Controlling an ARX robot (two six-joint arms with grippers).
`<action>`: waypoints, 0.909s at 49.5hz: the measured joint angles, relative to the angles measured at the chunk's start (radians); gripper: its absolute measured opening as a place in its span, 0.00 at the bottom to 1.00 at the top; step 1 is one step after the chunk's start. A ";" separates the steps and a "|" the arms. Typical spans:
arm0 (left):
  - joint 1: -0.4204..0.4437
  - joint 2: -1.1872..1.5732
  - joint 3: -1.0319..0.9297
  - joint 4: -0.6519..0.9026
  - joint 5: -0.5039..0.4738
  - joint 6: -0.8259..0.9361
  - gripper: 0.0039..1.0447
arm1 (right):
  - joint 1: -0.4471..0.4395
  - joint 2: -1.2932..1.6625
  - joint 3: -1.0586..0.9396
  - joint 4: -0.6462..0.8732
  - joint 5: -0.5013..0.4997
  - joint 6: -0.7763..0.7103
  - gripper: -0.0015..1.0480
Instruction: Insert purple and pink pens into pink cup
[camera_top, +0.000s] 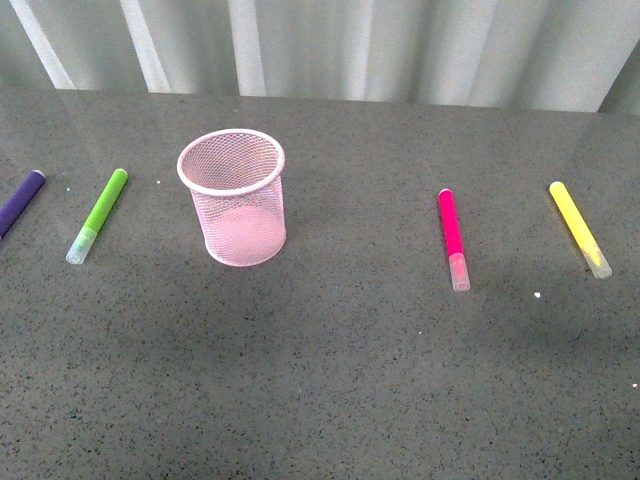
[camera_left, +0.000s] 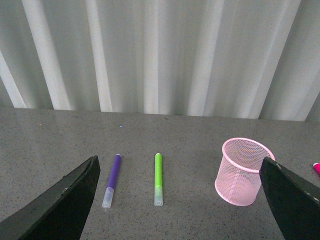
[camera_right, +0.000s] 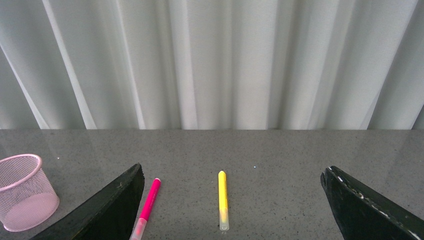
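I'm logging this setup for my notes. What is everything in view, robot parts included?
pink mesh cup: one, light pink, upright and empty, left of centre
purple pen: one, dark purple, far left, partly cut off in the front view
green marker: one, lime green, between purple pen and cup
pink pen: one, magenta, right of cup
yellow marker: one, yellow, far right
table: one, speckled grey, under everything
curtain: one, whitish, behind table
left gripper: one, black, jaws open, empty
right gripper: one, black, jaws open, empty
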 joint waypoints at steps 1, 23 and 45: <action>0.000 0.000 0.000 0.000 0.000 0.000 0.94 | 0.000 0.000 0.000 0.000 0.000 0.000 0.93; 0.000 0.000 0.000 0.000 0.000 0.000 0.94 | 0.000 0.000 0.000 0.000 0.000 0.000 0.93; 0.000 0.000 0.000 0.000 0.000 0.000 0.94 | 0.000 0.000 0.000 0.000 0.000 0.000 0.93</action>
